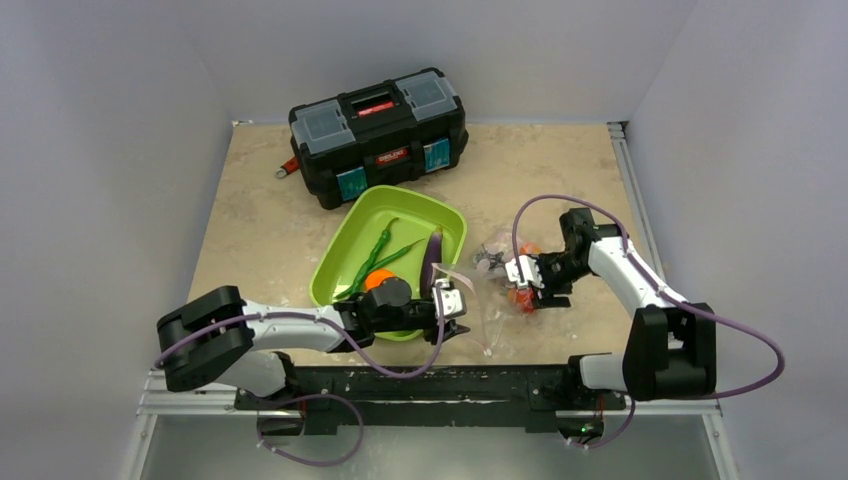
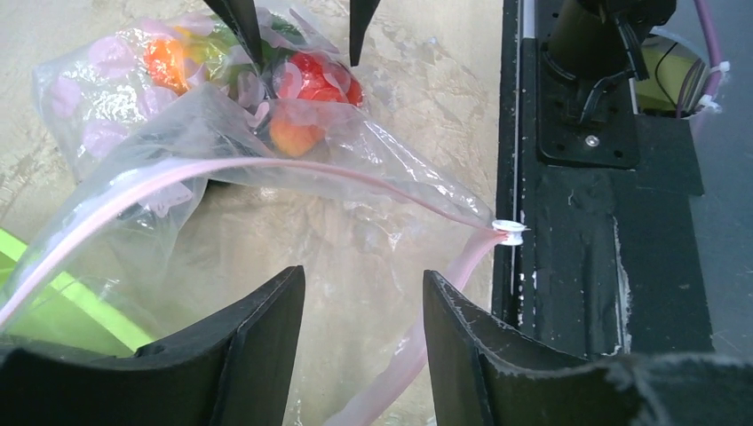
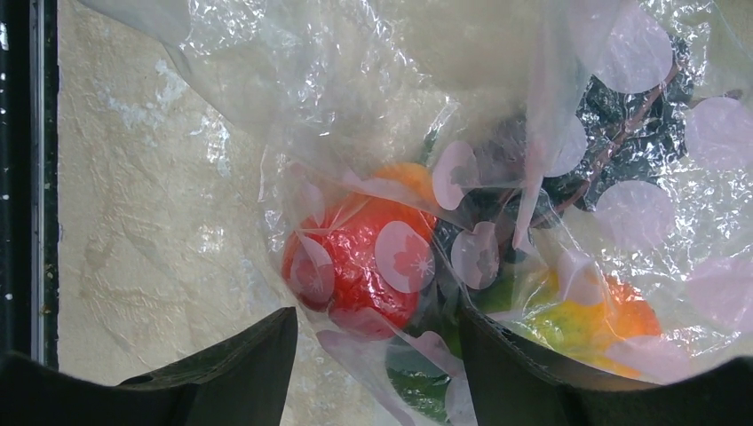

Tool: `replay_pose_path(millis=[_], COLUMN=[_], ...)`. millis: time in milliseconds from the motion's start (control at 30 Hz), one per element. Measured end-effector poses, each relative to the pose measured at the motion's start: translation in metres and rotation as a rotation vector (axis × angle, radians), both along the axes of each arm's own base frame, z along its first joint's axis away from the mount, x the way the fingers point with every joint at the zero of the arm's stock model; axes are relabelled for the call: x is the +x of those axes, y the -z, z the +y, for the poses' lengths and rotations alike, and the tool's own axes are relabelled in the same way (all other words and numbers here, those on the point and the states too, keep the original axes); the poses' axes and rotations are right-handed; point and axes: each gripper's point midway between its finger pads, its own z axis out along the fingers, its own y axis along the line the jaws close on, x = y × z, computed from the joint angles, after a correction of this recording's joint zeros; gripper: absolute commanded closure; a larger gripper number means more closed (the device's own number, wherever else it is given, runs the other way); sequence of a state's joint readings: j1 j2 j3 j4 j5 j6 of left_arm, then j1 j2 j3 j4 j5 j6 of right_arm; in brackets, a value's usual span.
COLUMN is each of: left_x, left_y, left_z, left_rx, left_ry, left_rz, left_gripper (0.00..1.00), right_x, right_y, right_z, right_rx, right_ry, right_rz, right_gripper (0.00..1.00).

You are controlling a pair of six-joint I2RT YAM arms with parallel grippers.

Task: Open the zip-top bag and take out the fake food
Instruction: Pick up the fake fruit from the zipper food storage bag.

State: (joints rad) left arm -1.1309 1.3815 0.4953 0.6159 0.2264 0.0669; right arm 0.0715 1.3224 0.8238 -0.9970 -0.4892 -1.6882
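In the top view, one bag (image 1: 485,305) lay right of centre, just beside one tray (image 1: 415,212), between the left gripper (image 1: 452,308) and the right gripper (image 1: 520,272). The tray held two chili peppers (image 1: 380,250), one eggplant (image 1: 432,262) and one orange (image 1: 377,281).

In the left wrist view, the jaws were spread and pinched nothing. The pink strip (image 2: 266,167) crossed mid-frame.

In the right wrist view, the jaws were spread astride one red food item under the film. Closing there could drag the whole bag along instead of freeing the food.

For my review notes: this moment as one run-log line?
stage: emptying | zip-top bag: mouth open, red food item inside | eggplant: in green tray | left claw: open | right claw: open
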Motion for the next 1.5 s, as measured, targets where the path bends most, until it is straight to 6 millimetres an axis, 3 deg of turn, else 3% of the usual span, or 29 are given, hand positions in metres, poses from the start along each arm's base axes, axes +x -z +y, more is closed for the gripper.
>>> replay_pose_path(millis=[233,433,833,1100,1267,1500], left_x=[0.01,0.011,0.015,0.02,0.024,0.034], left_y=[0.0,0.018,0.032,0.032,0.028,0.023], left_z=[-0.011,-0.013,-0.019,-0.027,-0.033,-0.032], left_rx=[0.024,0.067,0.105,0.115,0.111,0.1], left_ry=[-0.008,-0.007,-0.008,-0.001,0.001,-0.059], left_rz=[-0.034,-0.039,-0.086,-0.119,-0.141,-0.15], left_gripper=[0.51,0.5,0.49,0.46,0.45,0.39], right_x=[0.003,0.003,0.006,0.006,0.004,0.004], right_y=[0.004,0.013,0.018,0.023,0.025,0.025], right_z=[-0.002,-0.005,-0.004,0.001,0.01,0.024], right_rx=[-0.009,-0.031,-0.03,-0.027,-0.03,0.021], right_ry=[0.0,-0.004,-0.017,-0.038,-0.072,-0.076], right_rz=[-0.015,-0.011,-0.018,-0.007,-0.003,0.037], right_gripper=[0.35,0.38,0.61,0.54,0.73,0.92])
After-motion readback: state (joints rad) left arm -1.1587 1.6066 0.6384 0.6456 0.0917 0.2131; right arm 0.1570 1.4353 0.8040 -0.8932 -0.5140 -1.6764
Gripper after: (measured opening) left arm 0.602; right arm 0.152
